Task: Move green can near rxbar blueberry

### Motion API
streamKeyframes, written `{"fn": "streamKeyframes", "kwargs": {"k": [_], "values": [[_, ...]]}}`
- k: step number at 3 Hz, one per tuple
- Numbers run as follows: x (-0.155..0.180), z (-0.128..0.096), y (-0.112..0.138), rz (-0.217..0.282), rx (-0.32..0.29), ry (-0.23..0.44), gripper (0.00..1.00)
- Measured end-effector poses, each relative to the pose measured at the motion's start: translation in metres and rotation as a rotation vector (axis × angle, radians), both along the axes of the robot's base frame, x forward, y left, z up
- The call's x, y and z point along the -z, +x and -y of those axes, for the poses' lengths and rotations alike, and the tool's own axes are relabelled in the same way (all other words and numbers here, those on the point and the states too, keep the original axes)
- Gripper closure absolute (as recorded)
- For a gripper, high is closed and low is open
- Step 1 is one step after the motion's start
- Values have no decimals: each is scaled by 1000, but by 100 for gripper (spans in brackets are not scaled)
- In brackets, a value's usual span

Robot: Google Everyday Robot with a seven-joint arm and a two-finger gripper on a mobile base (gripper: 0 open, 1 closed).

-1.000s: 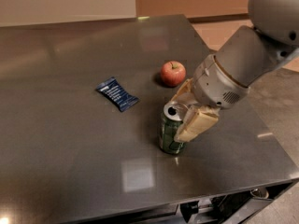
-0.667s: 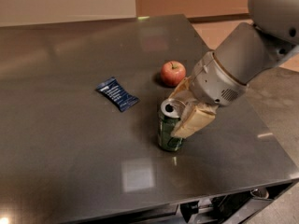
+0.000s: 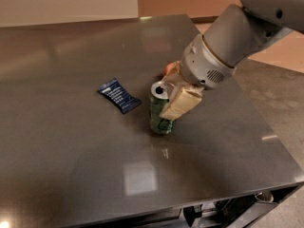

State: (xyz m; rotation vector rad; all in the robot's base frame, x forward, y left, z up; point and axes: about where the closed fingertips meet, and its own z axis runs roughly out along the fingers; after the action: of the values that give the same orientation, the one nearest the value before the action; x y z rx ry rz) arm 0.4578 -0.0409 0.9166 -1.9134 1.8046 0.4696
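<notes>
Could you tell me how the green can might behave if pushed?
Upright and tall, the can may tip if pushed high; the gripper clasps its upper part. The glossy table should let it slide.

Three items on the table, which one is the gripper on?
The green can, upright with the gripper shut around it. The blue snack bar lies flat and untouched; the red apple is mostly hidden behind the gripper.
</notes>
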Motion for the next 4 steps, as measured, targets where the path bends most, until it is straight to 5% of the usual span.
{"fn": "streamKeyframes", "kwargs": {"k": [3, 4], "values": [[4, -30, 44, -34, 45, 43, 100], [9, -36, 49, -53, 45, 50, 82]]}}
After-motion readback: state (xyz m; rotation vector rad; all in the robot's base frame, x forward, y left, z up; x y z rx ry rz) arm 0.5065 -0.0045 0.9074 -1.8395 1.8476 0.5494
